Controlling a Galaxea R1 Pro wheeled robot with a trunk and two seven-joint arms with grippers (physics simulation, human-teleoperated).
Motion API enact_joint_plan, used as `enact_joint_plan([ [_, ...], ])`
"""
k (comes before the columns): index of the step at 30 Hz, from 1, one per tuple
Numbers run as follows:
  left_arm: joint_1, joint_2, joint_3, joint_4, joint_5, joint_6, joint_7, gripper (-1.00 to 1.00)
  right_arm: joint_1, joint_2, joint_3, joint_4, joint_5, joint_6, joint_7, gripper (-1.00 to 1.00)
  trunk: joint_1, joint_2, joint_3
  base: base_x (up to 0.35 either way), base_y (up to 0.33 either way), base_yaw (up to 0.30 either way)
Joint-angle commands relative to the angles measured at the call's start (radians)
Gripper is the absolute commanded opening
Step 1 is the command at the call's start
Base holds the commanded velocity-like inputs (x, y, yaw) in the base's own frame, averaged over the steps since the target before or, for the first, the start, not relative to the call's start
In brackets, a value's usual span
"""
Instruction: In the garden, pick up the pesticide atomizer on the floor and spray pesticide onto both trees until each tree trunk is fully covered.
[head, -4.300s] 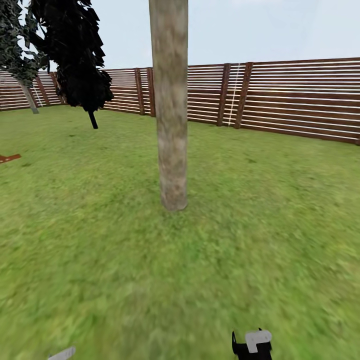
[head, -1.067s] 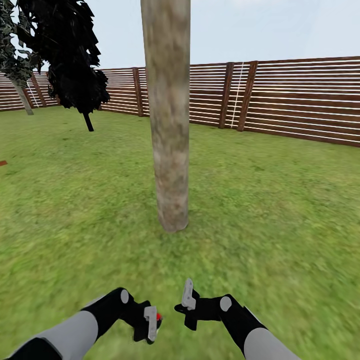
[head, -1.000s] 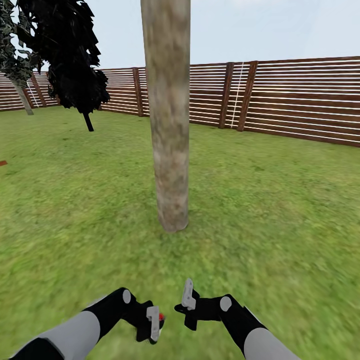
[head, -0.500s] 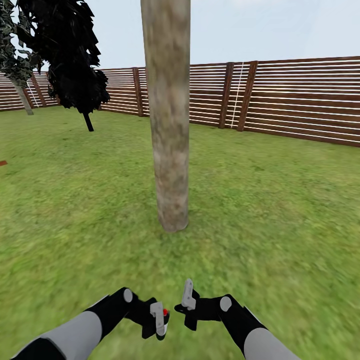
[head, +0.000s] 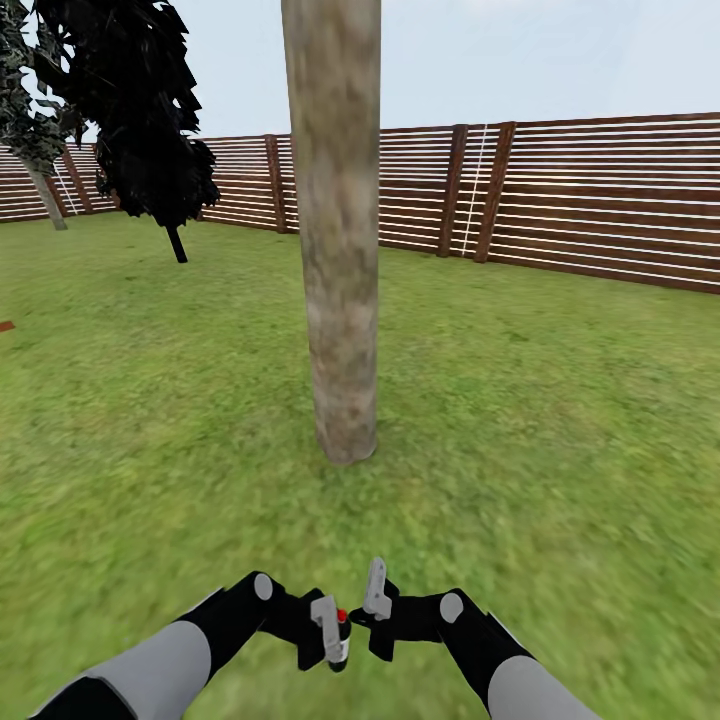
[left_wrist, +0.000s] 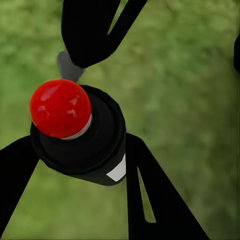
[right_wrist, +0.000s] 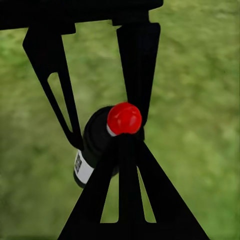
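The left pincer (head: 335, 632) grips the sprayer (left_wrist: 80, 131) around its dark body, low before the tree (head: 335, 230); the right pincer (head: 372, 600) stands closed alongside. It looks light, rigid, perhaps slippery.

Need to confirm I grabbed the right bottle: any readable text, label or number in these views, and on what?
No readable text anywhere.
Atomizer in the left hand: a white label with small dark marks, too blurred to read; in the left wrist view the label looks blank.
Trunk, fence, right hand: no markings.
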Motion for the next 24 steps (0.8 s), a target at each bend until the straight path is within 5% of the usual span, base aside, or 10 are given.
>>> enact_joint_plan([
  [1, 0.000, 0.000, 0.002, -0.001, -0.009, -0.009, -0.001, -1.00, 0.000, 0.001, -0.008, -0.001, 0.008, -0.004, 0.005, -1.00, 0.000, 0.000, -0.001, 0.000, 0.000, 0.000],
  [14, 0.001, 0.016, 0.002, 0.006, -0.012, -0.009, -0.002, -1.00, -0.001, 0.001, -0.008, 0.000, 0.008, -0.004, 0.005, -1.00, 0.000, 0.000, -0.001, 0.000, 0.000, 0.000],
  [15, 0.005, 0.056, 0.001, 0.012, -0.013, -0.009, -0.002, -1.00, 0.000, 0.001, -0.008, 0.001, 0.007, -0.004, 0.005, -1.00, 0.000, 0.000, -0.001, 0.000, 0.000, 0.000],
  [24, 0.010, 0.231, -0.001, 0.017, -0.014, -0.009, -0.002, -1.00, 0.000, 0.001, -0.008, 0.001, 0.009, -0.004, 0.005, -1.00, 0.000, 0.000, -0.001, 0.000, 0.000, 0.000],
])
